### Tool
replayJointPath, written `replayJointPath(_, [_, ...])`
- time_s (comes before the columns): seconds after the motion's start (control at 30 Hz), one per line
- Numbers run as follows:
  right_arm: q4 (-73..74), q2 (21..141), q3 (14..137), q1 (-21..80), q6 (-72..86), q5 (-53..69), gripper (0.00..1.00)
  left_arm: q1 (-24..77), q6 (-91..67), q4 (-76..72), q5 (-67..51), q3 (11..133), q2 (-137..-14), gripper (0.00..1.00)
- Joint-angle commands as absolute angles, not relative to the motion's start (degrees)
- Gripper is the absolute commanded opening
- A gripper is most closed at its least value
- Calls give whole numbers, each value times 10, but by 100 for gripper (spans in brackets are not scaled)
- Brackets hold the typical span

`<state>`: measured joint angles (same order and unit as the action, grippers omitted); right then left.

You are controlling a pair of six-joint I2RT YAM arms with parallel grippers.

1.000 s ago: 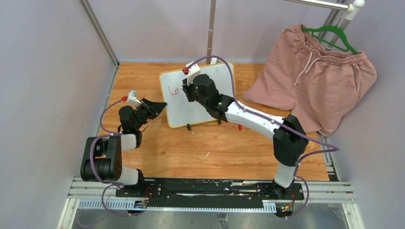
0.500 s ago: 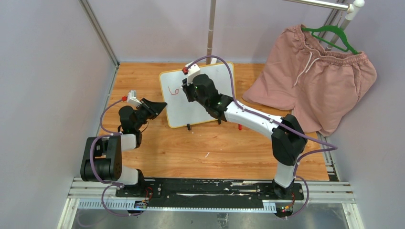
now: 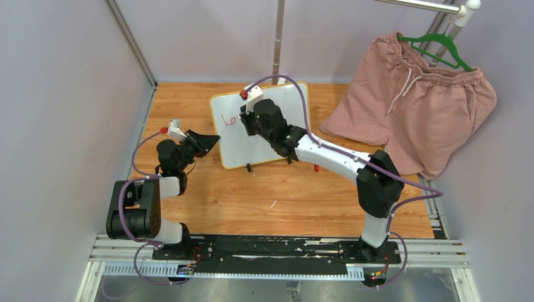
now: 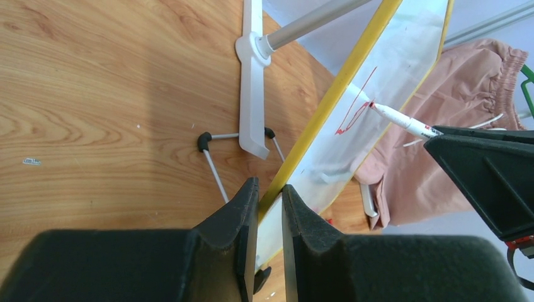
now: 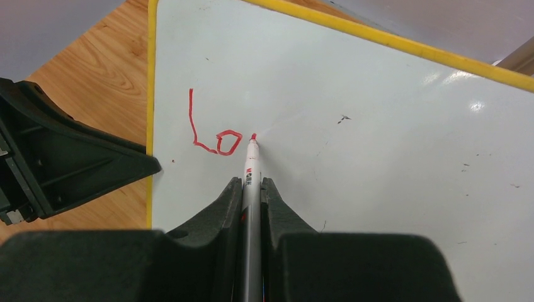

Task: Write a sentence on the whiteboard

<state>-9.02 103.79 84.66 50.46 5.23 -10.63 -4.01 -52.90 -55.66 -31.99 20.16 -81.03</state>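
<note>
At the near edge of the wooden table point(image 3: 252, 195) the two arms rise from a black rail point(image 3: 277, 246). The left arm folds up short on its side, and the left gripper point(image 4: 269, 207) has its fingers drawn narrow, pinching the yellow frame at the left edge of the whiteboard point(image 3: 236, 145), one pad in front and one behind. The right arm reaches forward and leftward across the board's face. The right gripper point(image 5: 252, 189) is clamped on a white marker point(image 5: 251, 165), whose barrel runs straight out between the fingers.

The whiteboard stands tilted near the middle of the table, resting on small black feet point(image 3: 249, 168) at its bottom edge. Of the sentence point(image 5: 191, 116) only a red "Lo" is written, on the board's left side close to the frame. The marker's red tip touches the board just right of the "o".

Farther right, a pair of pink shorts point(image 3: 409, 100) hangs from a green hanger point(image 3: 434, 44), its lower part spilling onto the table close to the board's right edge. A metal pole point(image 3: 278, 38) stands just behind the board's top edge.
</note>
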Motion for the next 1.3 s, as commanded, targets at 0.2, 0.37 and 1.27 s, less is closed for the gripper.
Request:
replayJointPath(0.2, [-101,1014,774,497,71,-129,0,-39,-526,-564,-330,200,-797,0])
replayJointPath(0.37, [-105,1009,769,497,71,-131,0,-39,-524,-564,-330,198,-794,0])
replayJointPath(1.27, [-80,1036,847,468,63,-121,0,-37,-519,-561,-333,201,-795,0])
